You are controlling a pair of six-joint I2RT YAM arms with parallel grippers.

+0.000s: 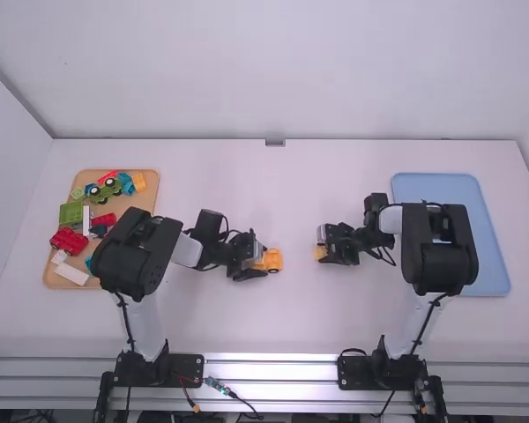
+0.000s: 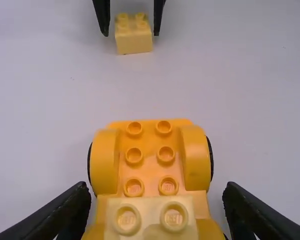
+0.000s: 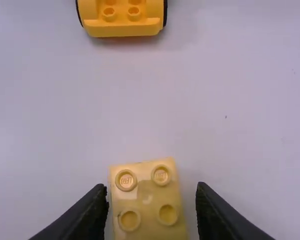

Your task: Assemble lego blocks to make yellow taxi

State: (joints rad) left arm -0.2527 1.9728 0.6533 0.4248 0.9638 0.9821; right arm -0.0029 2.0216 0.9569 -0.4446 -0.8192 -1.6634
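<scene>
In the high view, the yellow taxi was partly built on the white table (image 1: 291, 185), left of the middle, its wheeled orange base (image 2: 151, 162) between the fingers of the left pincer (image 2: 156, 192). Those fingers stood apart, one on each side, with a gap beside each. A pale yellow block (image 2: 150, 214) sat on the base.

Well to the right, a loose pale block (image 3: 147, 200) lay studs up between the fingers of the right pincer (image 3: 151, 194), which were also apart.

The step in hand appeared to be adding body blocks to the base. The next move likely called for the right pincer to close on the loose block, lift it level and bring it to the base, while the left one steadied the base for pressing.

The bottom edge of the left wrist view cut off the near end of the base and part of its block, so whether that block was pressed fully home could not be told. The left arm (image 1: 134, 256) hid part of the wooden tray (image 1: 152, 194) of mixed pieces, leaving some of them hard to make out.
</scene>
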